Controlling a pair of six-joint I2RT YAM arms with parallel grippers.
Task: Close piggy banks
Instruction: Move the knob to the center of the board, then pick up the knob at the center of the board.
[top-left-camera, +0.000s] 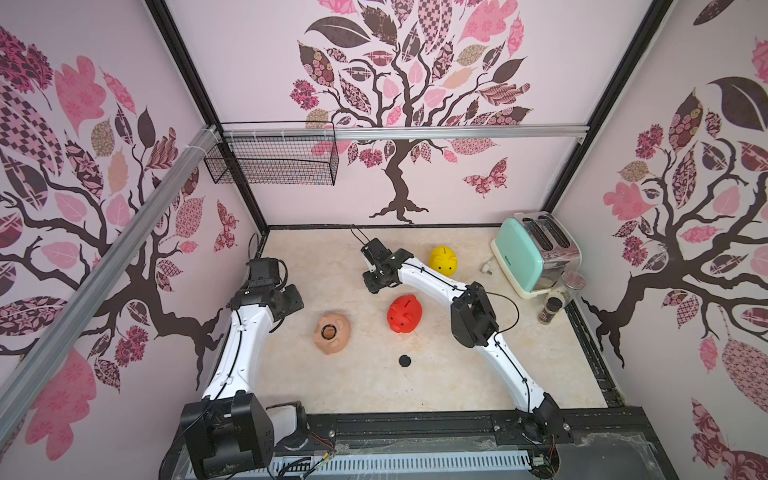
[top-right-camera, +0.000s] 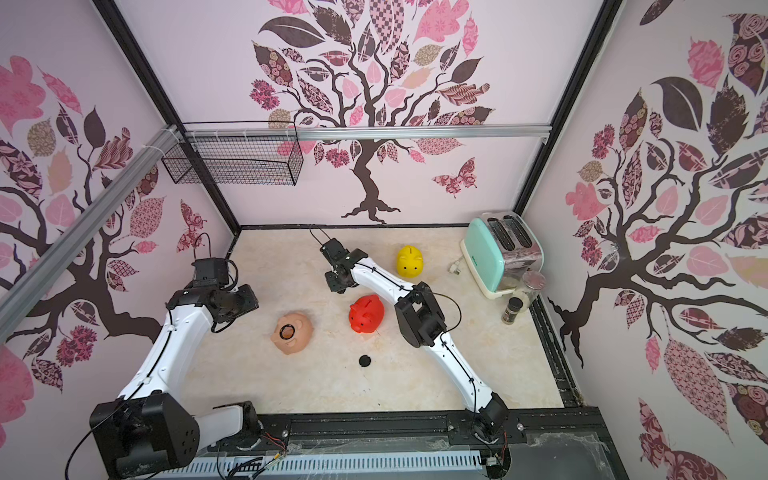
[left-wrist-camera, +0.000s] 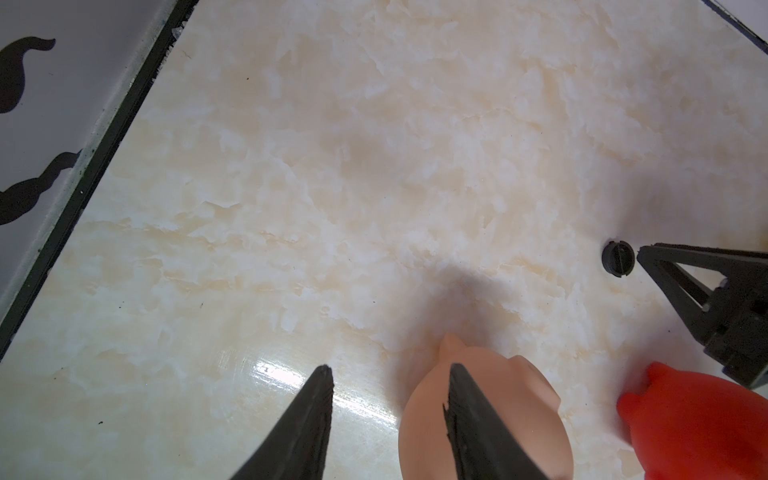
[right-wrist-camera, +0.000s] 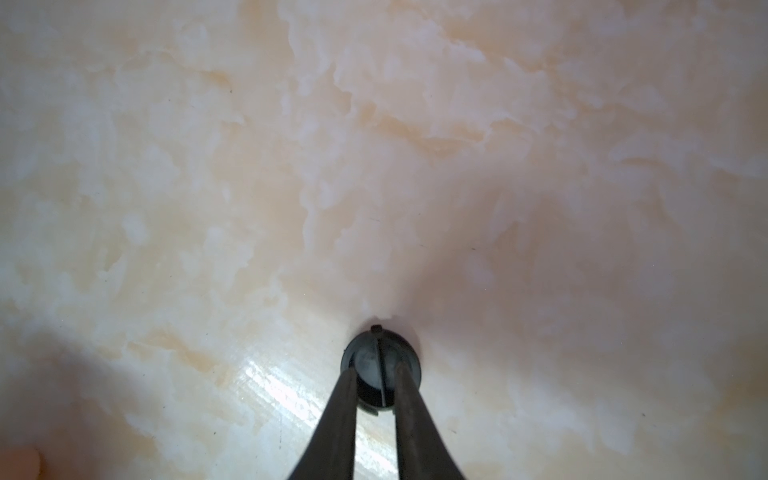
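the right fingers (right-wrist-camera: 375, 370) are standing only narrowly apart, straddling the raised ridge of a small black plug (right-wrist-camera: 380, 345) that is lying flat on the surface (right-wrist-camera: 374, 166); whether they are already pinching it i cannot tell. the left fingers (left-wrist-camera: 390, 370) are hanging moderately open and empty, one of them crossing in front of the peach-pink piggy bank (left-wrist-camera: 519, 399) without clearly touching it.

in a top view that bank is lying belly up near the left arm, its round belly hole (top-left-camera: 328, 331) gaping open. the red piggy bank (top-left-camera: 404, 313) is sitting near it toward the middle, and the yellow piggy bank (top-left-camera: 444, 259) is sitting further back; both are resting on their feet, so their bellies are hiding. a second plug (top-left-camera: 405, 360) is lying loose in front of the red one.

the banks are looking hollow and glossy, so i am judging them light, stiff and slippery, apt to skid or roll while a plug is being pressed in. the safest hold is probably across the round flanks, clear of snout and ears, keeping the hole facing up; the plug is best taken by its ridge.
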